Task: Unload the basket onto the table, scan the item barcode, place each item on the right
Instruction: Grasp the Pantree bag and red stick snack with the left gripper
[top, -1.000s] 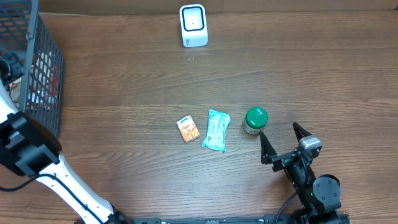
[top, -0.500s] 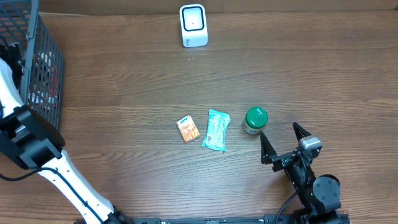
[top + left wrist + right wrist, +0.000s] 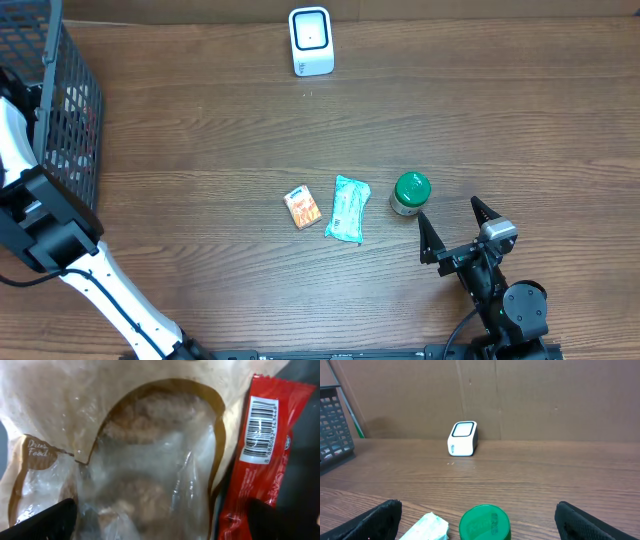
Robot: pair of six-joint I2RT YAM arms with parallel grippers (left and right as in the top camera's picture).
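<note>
Paper bag lies between the spread left jaws, seemingly untouched.

Red wrapper w/ white barcode patch, tan-and-clear bag, green-lidded jar.

Overhead straight down; left wrist close over bag; right wrist low, facing scanner.
</note>
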